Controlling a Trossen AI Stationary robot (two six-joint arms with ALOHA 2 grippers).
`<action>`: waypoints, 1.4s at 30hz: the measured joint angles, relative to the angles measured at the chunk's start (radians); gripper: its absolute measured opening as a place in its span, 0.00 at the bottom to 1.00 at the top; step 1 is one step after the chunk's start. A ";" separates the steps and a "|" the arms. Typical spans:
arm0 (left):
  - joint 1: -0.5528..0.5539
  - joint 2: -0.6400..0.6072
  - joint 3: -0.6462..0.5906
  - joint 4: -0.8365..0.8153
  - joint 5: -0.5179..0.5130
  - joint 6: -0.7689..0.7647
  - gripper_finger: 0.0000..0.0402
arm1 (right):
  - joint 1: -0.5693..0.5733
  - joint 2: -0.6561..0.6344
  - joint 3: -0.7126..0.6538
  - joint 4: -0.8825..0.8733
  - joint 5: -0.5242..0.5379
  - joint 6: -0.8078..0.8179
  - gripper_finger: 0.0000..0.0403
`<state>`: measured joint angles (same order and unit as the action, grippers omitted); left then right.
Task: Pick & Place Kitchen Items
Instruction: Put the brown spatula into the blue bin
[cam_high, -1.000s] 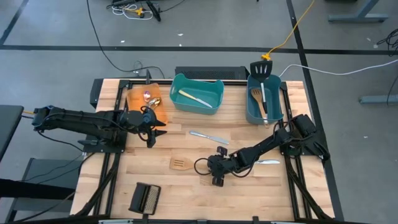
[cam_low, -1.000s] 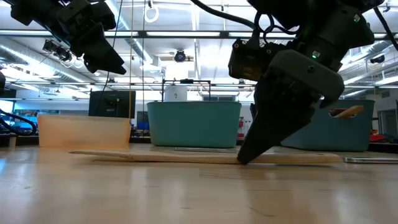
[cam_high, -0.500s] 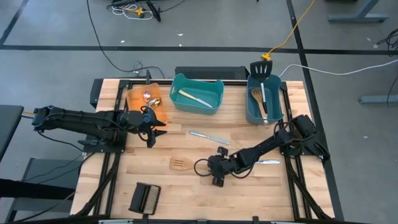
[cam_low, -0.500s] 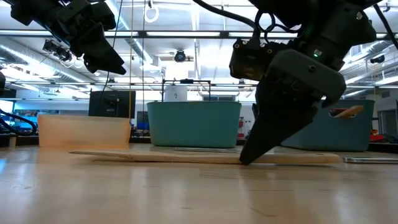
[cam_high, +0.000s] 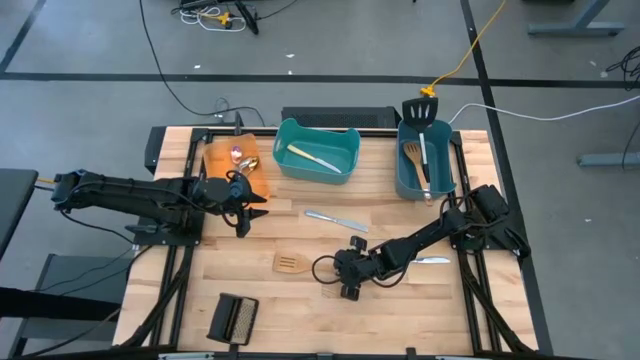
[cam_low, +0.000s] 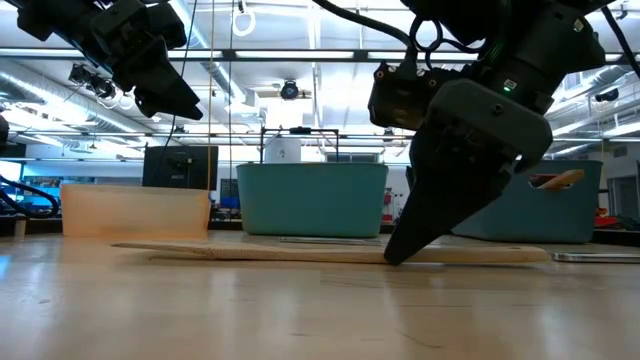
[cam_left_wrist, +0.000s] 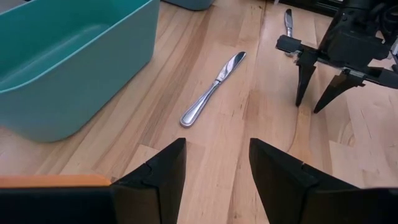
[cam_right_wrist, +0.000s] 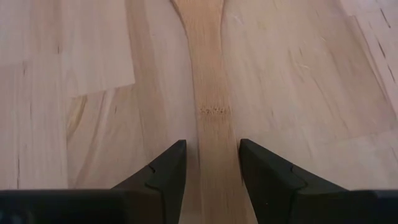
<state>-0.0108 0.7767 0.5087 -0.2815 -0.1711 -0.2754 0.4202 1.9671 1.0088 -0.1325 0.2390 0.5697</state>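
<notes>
Right gripper (cam_high: 346, 281) is low at the tabletop (cam_high: 290, 310) near the front middle, fingers apart, straddling the handle of a wooden slotted spatula (cam_high: 291, 264). In the right wrist view the handle (cam_right_wrist: 211, 112) runs straight between the two fingers (cam_right_wrist: 166, 171), a thin gap on each side; not clamped. In the low view the fingertips (cam_low: 395, 255) reach down to the spatula lying flat on the wood; whether they touch the surface cannot be told. The spatula head points toward the left side.

Left gripper (cam_high: 243, 213) hangs above the tabletop left of centre, just in front of the orange bin (cam_high: 222, 160), fingers apart, holding nothing. Left wrist view: its fingers (cam_left_wrist: 163, 171) frame bare wood, with a silver table knife (cam_left_wrist: 211, 90) lying beyond them.

That knife (cam_high: 335, 220) lies mid-table, between the two grippers. A second table knife (cam_high: 432, 261) lies by the right arm. Small spoons (cam_high: 244, 158) sit in the orange bin. The middle teal bin (cam_high: 316, 135) holds a light-coloured utensil (cam_high: 312, 158). The right teal bin (cam_high: 402, 175) holds a second wooden spatula (cam_high: 413, 158) and the black slotted spatula (cam_high: 420, 112), whose head sticks out over the back rim. A black ribbed block (cam_high: 233, 320) sits at the front left.
</notes>
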 joint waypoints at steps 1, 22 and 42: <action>0.000 0.000 0.000 0.000 0.000 0.000 0.45 | 0.000 0.000 0.000 0.000 0.001 0.004 0.40; 0.000 0.000 0.000 -0.001 0.000 0.002 0.45 | 0.012 0.000 -0.006 0.007 0.016 0.051 0.40; 0.000 0.000 0.000 -0.001 0.000 0.001 0.45 | 0.051 0.001 -0.007 -0.017 0.073 0.104 0.40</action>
<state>-0.0108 0.7765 0.5087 -0.2825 -0.1707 -0.2741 0.4717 1.9682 1.0016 -0.1497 0.3123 0.6735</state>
